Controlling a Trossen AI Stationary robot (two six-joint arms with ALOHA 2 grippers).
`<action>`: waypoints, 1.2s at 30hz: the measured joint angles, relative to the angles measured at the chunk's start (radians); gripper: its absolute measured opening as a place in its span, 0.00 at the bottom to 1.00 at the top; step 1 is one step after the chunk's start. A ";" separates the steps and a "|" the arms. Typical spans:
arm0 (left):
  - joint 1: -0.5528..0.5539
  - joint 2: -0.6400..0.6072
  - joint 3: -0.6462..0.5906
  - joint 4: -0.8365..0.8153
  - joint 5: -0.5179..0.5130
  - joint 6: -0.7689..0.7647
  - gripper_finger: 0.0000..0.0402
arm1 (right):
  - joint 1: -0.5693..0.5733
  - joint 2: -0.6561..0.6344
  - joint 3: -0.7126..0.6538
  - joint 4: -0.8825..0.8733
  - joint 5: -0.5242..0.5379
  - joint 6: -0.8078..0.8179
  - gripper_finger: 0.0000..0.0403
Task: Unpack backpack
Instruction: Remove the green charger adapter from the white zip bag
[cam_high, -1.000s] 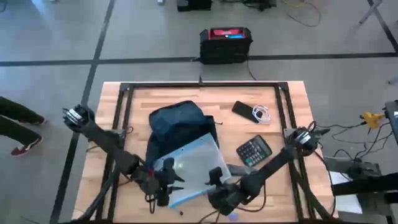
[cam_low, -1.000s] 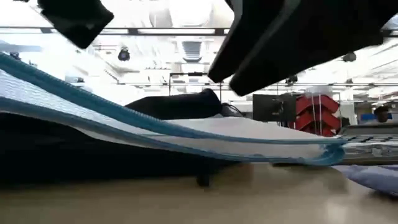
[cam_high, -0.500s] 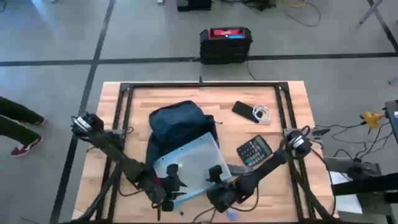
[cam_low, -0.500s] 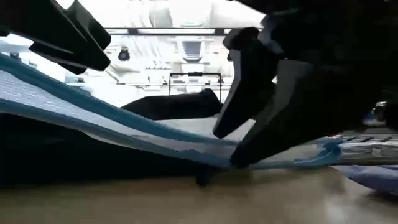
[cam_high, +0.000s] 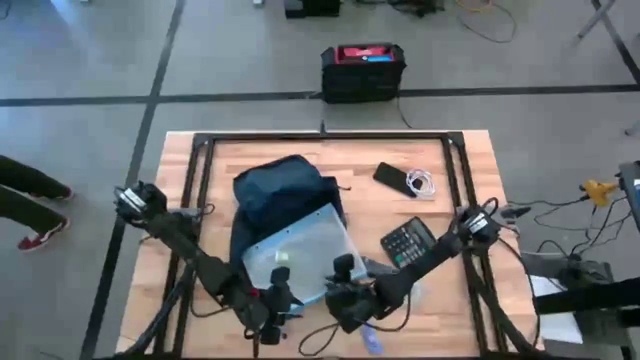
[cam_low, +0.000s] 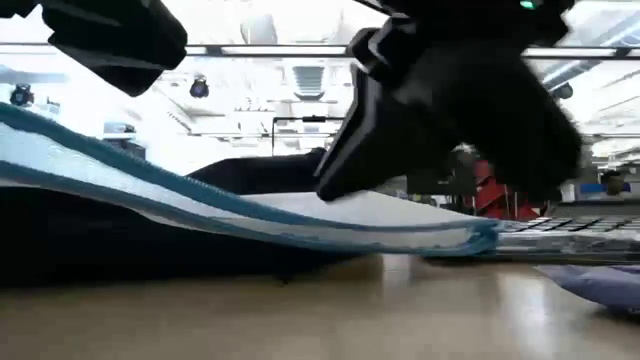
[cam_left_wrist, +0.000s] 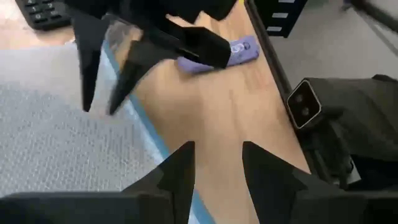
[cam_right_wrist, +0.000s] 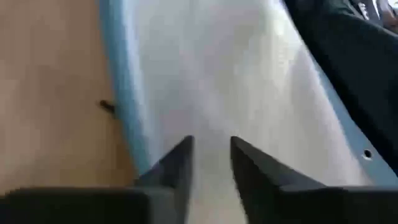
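Observation:
The dark navy backpack (cam_high: 285, 190) lies on the wooden table, mid-left. A pale mesh pouch with a blue edge (cam_high: 295, 255) lies on top of it toward the near edge. Its far end rests on the backpack and its left side is raised in the low view (cam_low: 60, 150). My left gripper (cam_high: 272, 300) is at the pouch's near-left edge. My right gripper (cam_high: 340, 290) is at its near-right edge. Neither is shut on the pouch. My left gripper is above the pouch's blue-trimmed near edge (cam_left_wrist: 163, 149), with nothing between its two fingers. It comes slanting down from the near-left. That side of the pouch is propped up off the table by the backpack. My right gripper comes slanting down from the near-right over the pouch just inside its blue edge (cam_right_wrist: 134, 137). Its fingers (cam_low: 335, 185) are above the pouch's top face. The pouch's right end (cam_low: 480, 238) hangs just above the table.
A calculator (cam_high: 408, 242), a phone (cam_high: 392, 178) and a white cable (cam_high: 420, 183) lie to the right of the backpack. A purple item (cam_high: 372, 342) lies at the near edge. A black box with a red top (cam_high: 363, 70) stands on the floor beyond. A person's legs (cam_high: 30, 200) show at left.
My right gripper has moved left and down over the pouch's near-right edge, turned, and is still closing above it. My left gripper has sunk a little toward the near edge. The pouch's near end has shifted leftward and its right end has risen slightly.

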 joint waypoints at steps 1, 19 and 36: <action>0.000 0.000 0.000 -0.003 0.000 -0.001 0.29 | -0.004 0.000 0.001 -0.003 -0.002 -0.005 0.04; 0.000 -0.037 0.035 -0.148 0.007 -0.036 0.35 | -0.031 0.053 0.029 0.289 -0.213 -0.078 0.41; 0.000 -0.034 0.033 -0.136 0.003 -0.052 0.30 | -0.035 0.111 0.027 0.284 -0.191 -0.129 0.49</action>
